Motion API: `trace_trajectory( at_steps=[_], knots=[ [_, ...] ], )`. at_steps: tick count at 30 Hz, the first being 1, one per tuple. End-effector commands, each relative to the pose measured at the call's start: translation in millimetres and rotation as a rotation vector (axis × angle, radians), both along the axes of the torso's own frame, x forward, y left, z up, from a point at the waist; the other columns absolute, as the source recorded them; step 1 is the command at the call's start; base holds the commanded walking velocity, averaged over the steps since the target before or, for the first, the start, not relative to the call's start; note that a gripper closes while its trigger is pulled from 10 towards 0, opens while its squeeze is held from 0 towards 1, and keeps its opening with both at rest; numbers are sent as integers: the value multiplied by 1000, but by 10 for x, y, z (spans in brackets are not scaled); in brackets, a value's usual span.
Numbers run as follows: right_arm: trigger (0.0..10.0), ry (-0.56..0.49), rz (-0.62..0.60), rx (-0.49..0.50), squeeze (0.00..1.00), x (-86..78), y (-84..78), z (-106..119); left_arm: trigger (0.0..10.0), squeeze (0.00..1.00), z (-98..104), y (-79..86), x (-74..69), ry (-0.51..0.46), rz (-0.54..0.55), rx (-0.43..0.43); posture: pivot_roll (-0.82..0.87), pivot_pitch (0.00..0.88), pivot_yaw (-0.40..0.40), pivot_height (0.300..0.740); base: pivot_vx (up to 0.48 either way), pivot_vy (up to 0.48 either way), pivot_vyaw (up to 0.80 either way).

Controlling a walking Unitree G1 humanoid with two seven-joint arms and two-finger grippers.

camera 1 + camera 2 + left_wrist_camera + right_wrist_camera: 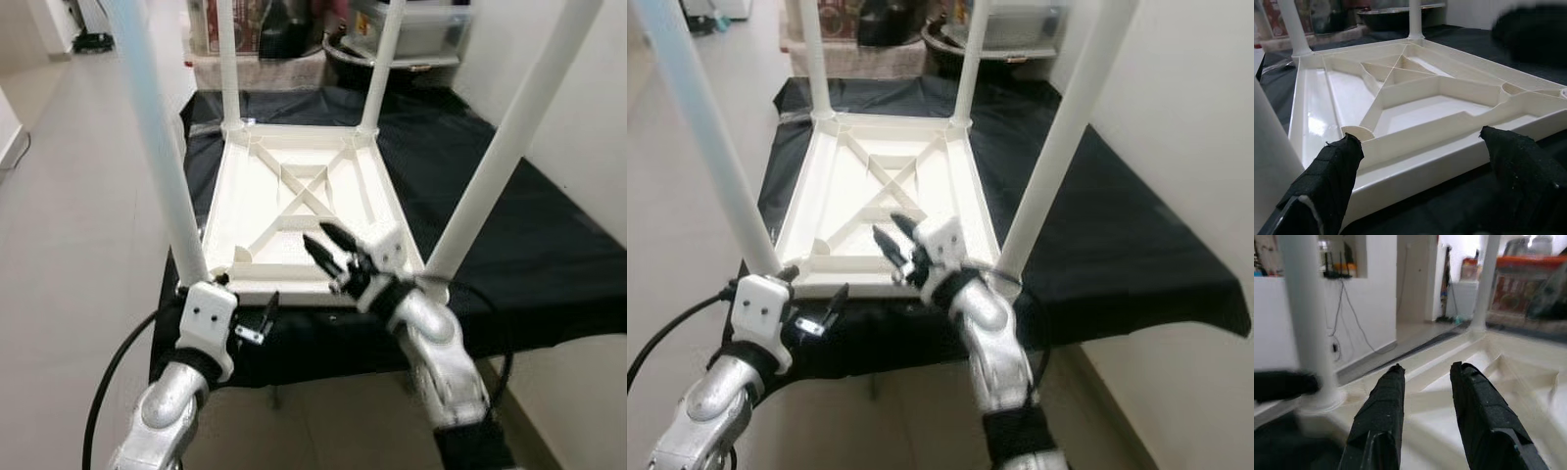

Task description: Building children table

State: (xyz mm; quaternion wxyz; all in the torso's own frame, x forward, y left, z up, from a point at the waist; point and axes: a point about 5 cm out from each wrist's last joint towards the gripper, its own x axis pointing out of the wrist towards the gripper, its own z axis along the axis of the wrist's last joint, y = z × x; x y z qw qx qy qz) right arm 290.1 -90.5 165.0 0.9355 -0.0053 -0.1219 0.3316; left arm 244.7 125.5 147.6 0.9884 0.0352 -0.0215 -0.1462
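The right gripper (328,253) hovers over the near edge of the upturned children table (299,201), its fingers (1382,416) parted with nothing between them; the left gripper (265,315) sits just below that same edge, fingers (1334,169) spread wide and empty; the white table lies top-down on a black cloth (490,215) covering a surface, ribbed underside facing up, four legs (500,147) standing upright from its corners; beyond it a dark metal bowl (950,44) and a clear plastic bin (416,24) stand, their contents too unclear to tell.
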Motion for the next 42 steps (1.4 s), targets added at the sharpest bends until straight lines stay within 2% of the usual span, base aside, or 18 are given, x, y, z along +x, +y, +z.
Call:
trace_trajectory(
  at_steps=[1, 3, 4, 5, 6, 9, 10, 11, 12, 13, 14, 15, 17, 20, 35, 40, 42],
  knots=[
    [10000, 28, -20, 11, 0, -89, -6, -66, 10000, 0, -61, -53, -29, 24, -22, -1, 80, 50, -43, 740, 0, 0, 0],
    [10000, 28, -20, 11, 0, -89, -6, -66, 10000, 0, -61, -53, -29, 24, -22, -1, 80, 50, -43, 740, 0, 0, 0],
    [10000, 78, -43, 13, 0, -185, -12, -168, 10000, 0, -78, -90, -37, 30, -39, 0, 83, 45, -39, 740, 0, 0, 0],
    [10000, 78, -43, 13, 0, -185, -12, -168, 10000, 0, -78, -90, -37, 30, -39, 0, 83, 45, -39, 740, 0, 0, 0],
    [10000, 95, -66, -11, 0, -271, -42, -250, 10000, 0, -97, -109, -41, 34, -47, 14, 82, 40, -33, 740, 0, 0, 0],
    [10000, 95, -66, -11, 0, -271, -42, -250, 10000, 0, -97, -109, -41, 34, -47, 14, 82, 40, -33, 740, 0, 0, 0],
    [10000, 104, -121, -24, 0, -311, -119, -305, 10000, 0, -118, -111, -47, 37, -48, 34, 80, 39, -27, 740, 0, 0, 0],
    [10000, 104, -121, -24, 0, -311, -119, -305, 10000, 0, -118, -111, -47, 37, -48, 34, 80, 39, -27, 740, 0, 0, 0],
    [10000, 120, -211, -34, 0, -342, -251, -335, 10000, 0, -150, -105, -65, 47, -45, 47, 83, 35, -26, 740, 0, 0, 0],
    [10000, 120, -211, -34, 0, -342, -251, -335, 10000, 0, -150, -105, -65, 47, -45, 47, 83, 35, -26, 740, 0, 0, 0],
    [10000, 127, -282, -34, 0, -370, -352, -337, 10000, 0, -178, -98, -86, 58, -41, 54, 84, 34, -26, 740, 0, 0, 0],
    [10000, 127, -282, -34, 0, -370, -352, -337, 10000, 0, -178, -98, -86, 58, -41, 54, 84, 34, -26, 740, 0, 0, 0],
    [10000, 147, -369, -28, 0, -411, -443, -330, 10000, 0, -220, -102, -116, 78, -40, 59, 78, 30, -23, 740, 0, -152, 0],
    [10000, 181, -425, 12, 0, -403, -452, -326, 10000, 0, -282, -140, -128, 100, -51, 83, 74, 22, -16, 740, 0, -392, 0],
    [10000, 188, -379, -29, 0, -456, -460, -341, 10000, 0, -305, -118, -106, 99, -37, 93, 78, 19, -17, 740, 0, -453, 0],
    [10000, 175, -434, -70, 0, -356, -497, -290, 10000, 0, -300, -111, -103, 101, -28, 69, 77, 16, -13, 740, 0, 0, 0],
    [10000, 148, -392, -74, 0, -311, -471, -236, 10000, 0, -298, -115, -108, 100, -26, 61, 80, 16, -17, 740, 0, 0, 0]
  ],
)
